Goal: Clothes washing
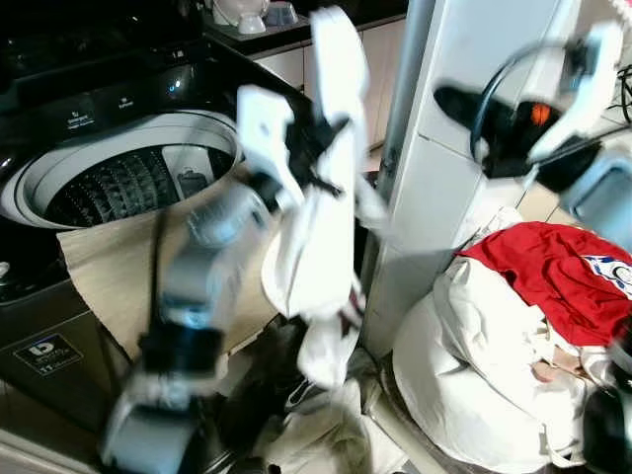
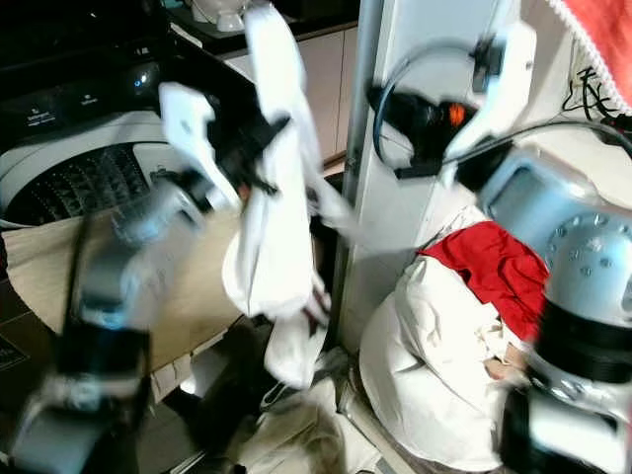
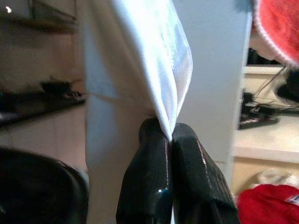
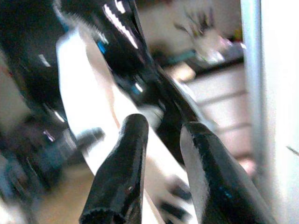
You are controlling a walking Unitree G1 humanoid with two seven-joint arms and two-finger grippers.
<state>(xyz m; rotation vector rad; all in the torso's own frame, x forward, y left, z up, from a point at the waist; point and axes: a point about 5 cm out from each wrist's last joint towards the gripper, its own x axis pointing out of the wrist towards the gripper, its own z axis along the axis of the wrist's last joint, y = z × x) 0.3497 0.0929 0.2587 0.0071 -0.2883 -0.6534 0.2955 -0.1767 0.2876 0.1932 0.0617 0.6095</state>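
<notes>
At the far left stands a top-loading washing machine [image 1: 118,178], lid up, its round drum opening showing dark ribbed metal inside. A beige cloth [image 1: 109,267] is draped over the machine's front edge and hangs down its front.

Just right of the drum, the left gripper [image 3: 169,140] is raised high, its two black fingers pressed together on a fold of a white garment [image 1: 321,227]. The garment hangs from the grip in a long bunched drape, its lower end reaching toward more pale cloth [image 1: 326,425] crumpled on the floor. The arm and garment are blurred.

Behind the garment rises a white pillar [image 1: 444,168], with a dark counter [image 1: 296,30] and cabinet fronts further back.

Right of the pillar, the right gripper [image 4: 161,135] is held up near it, apart from the garment; its fingers stand a narrow gap apart with nothing between them.

Lower right, a large white laundry bag [image 1: 474,375] sits on the floor against the pillar's base, with a red garment [image 1: 563,276] lying on top of it, a white printed patch at its edge.
</notes>
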